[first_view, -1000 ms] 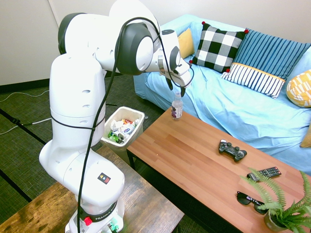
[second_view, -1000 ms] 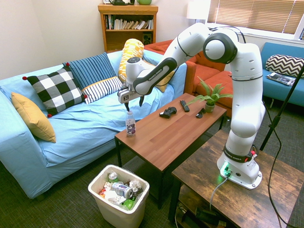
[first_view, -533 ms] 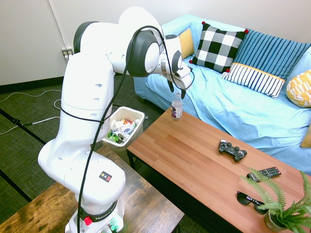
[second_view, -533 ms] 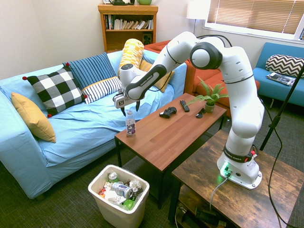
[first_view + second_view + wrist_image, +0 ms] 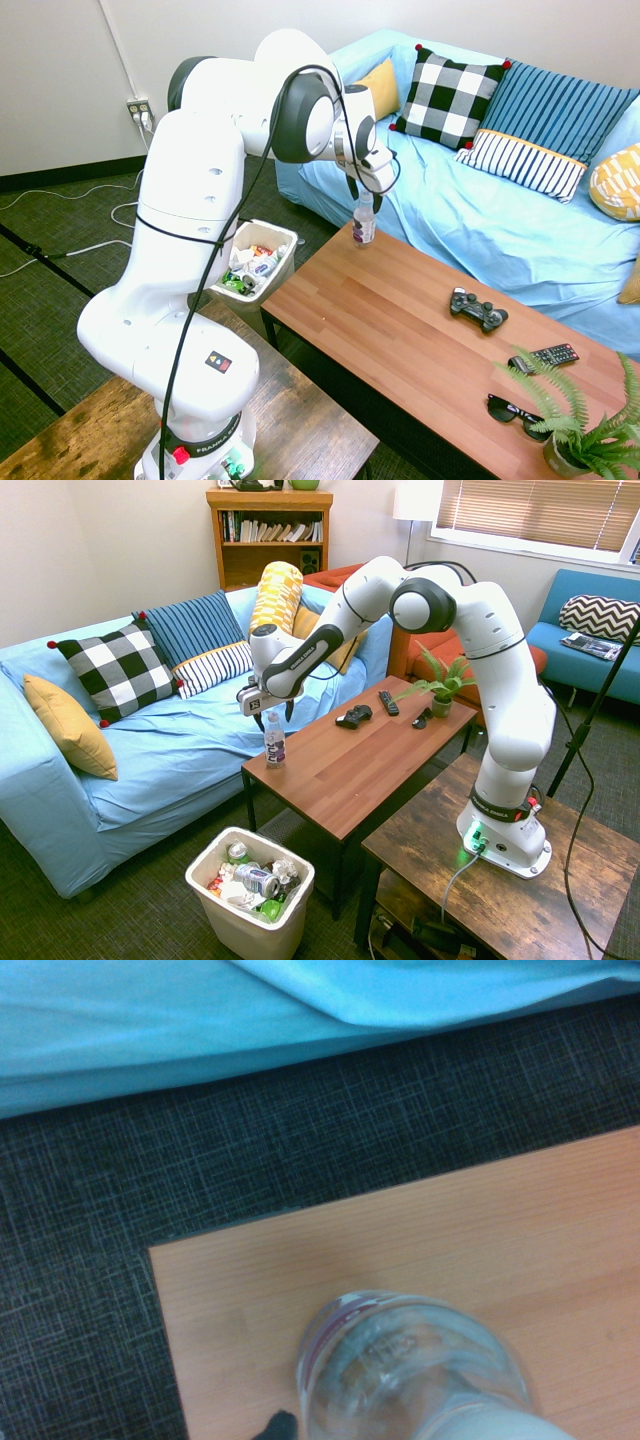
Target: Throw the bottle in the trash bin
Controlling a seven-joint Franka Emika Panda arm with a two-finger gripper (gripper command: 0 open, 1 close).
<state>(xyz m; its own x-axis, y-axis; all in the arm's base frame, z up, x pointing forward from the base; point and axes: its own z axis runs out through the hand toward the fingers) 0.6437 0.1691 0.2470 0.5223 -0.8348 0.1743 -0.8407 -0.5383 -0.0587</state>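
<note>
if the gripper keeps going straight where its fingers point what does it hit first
Probably the clear bottle, whose neck lies just below the open gripper; beneath it is the wooden coffee table. Exact alignment is hard to judge.

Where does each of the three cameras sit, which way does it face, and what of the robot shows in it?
First exterior view: above the robot's base side, facing the blue sofa; base, arm and gripper show.
Second exterior view: opposite side, looking down past the trash bin toward the bookcase; base, arm and gripper show.
Wrist view: on the wrist, facing down at the bottle and a table corner; perhaps a dark sliver of finger.
Both exterior views share bottle, bin, coffee table and sofa.
</note>
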